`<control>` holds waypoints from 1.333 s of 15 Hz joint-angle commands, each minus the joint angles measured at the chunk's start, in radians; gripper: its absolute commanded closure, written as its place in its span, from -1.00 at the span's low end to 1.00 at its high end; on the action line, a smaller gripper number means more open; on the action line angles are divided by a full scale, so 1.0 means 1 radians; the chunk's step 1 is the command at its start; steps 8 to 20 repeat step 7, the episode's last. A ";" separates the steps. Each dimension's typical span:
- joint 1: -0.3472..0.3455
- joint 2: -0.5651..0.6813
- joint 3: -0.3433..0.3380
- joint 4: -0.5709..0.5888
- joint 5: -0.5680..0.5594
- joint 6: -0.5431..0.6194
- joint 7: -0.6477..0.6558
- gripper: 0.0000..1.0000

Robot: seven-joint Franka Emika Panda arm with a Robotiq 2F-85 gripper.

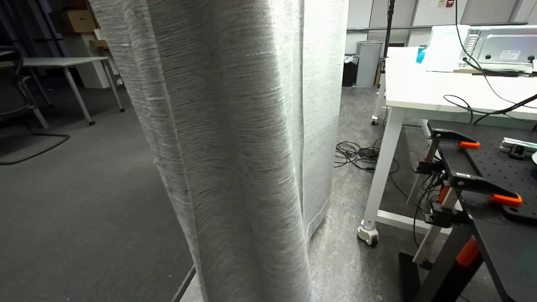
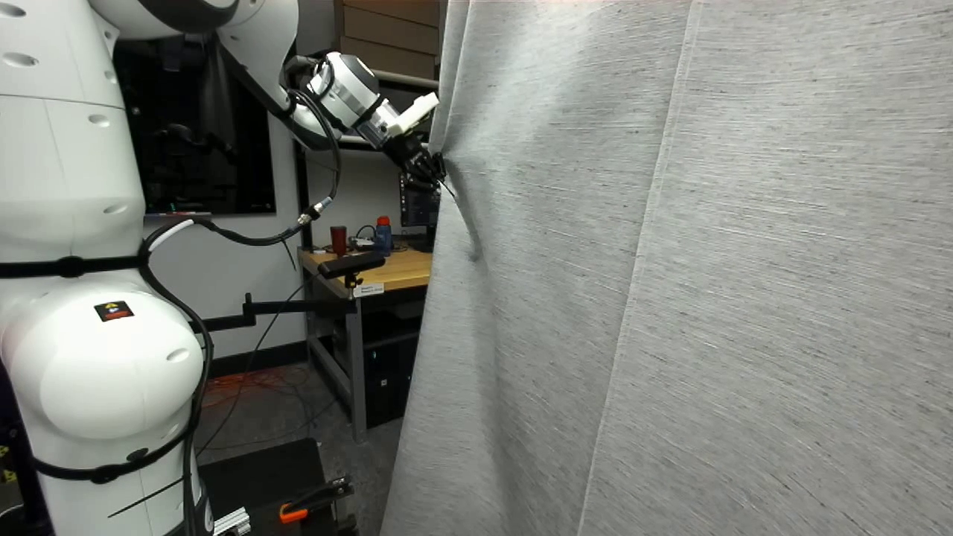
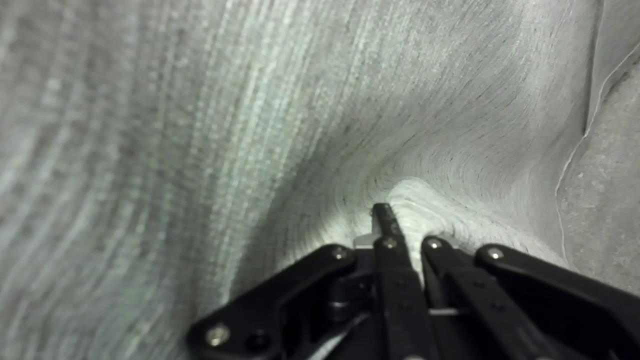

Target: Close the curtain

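- Grey, streaky cloth: the curtain (image 2: 730, 268) hangs beside the arm (image 2: 67, 253), filling much of both exterior views and nearly all of the wrist view.
- Clenched on a pinch of the curtain, close to its side edge, is the gripper (image 2: 441, 173); in the wrist view cloth bunches between and just ahead of its tips, and in an exterior view a crease runs down from the grip.
- Done, as I judge it: the grasp is made, and the curtain lies broad and fairly flat in an exterior view, so the task seems somewhere within the pull.
- Left, as I judge it: whatever pull remains, then letting go and backing off. Open space shows past the curtain's edge, but whether it must be covered I cannot tell; the curtain's top is out of frame.
- Counted at the curtain itself: one curtain, one arm, one gripper.
- Past the curtain's edge and partly hidden by it: one wooden desk (image 2: 408, 269), with one red cup (image 2: 339, 241), one blue bottle (image 2: 383, 238) and one monitor (image 2: 417, 205).
- Near the curtain on the same side as the black worktop (image 1: 507, 247): that one worktop, two clamps (image 1: 482, 184) at its edge, one white table (image 1: 423, 88), and one tangle of black cable (image 1: 356, 154) on the floor (image 1: 342, 272) between curtain and white table.
- Across the curtain from these, well apart from it: one pale table (image 1: 67, 61) and one chair (image 1: 11, 94).
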 commanded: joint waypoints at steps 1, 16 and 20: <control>0.002 0.018 0.004 -0.010 0.011 0.029 0.015 0.99; 0.002 0.018 0.004 -0.011 0.005 0.029 0.029 0.99; 0.002 0.018 0.004 -0.011 0.005 0.029 0.029 0.99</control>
